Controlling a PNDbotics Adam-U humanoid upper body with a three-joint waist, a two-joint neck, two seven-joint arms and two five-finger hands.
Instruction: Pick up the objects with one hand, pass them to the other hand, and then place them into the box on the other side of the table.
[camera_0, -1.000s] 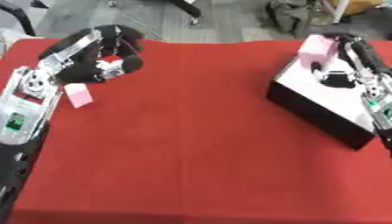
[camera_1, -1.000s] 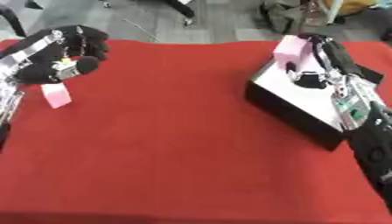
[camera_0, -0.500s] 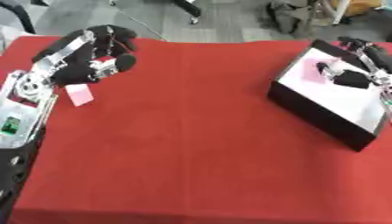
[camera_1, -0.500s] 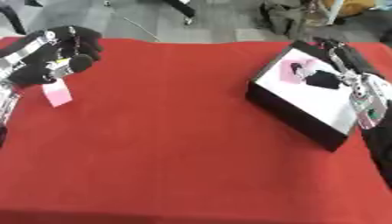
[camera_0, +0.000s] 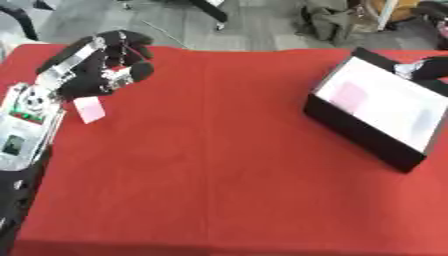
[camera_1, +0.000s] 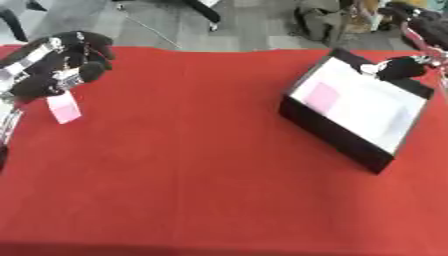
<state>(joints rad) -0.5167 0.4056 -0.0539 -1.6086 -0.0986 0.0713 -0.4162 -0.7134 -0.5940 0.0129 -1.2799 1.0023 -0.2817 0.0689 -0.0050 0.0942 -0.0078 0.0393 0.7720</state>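
A black box (camera_1: 334, 134) with a white inside stands tilted on the right of the red table. A pink piece (camera_1: 321, 96) lies inside it, near its left end. My right hand (camera_1: 404, 67) is over the box's far right rim, open, holding nothing, and partly cut off by the picture's edge. At the far left, a second pink piece (camera_0: 88, 109) lies on the cloth. My left hand (camera_0: 98, 70) hovers just beyond it with fingers relaxed and slightly curved, holding nothing.
The red cloth (camera_0: 219, 170) covers the whole table between the two hands. Past the far edge are grey floor, a chair base (camera_0: 206, 9) and bags (camera_0: 328, 17).
My right hand has let the pink piece go into the box and has drawn back to the right. The left hand and the pink piece beside it have barely moved.
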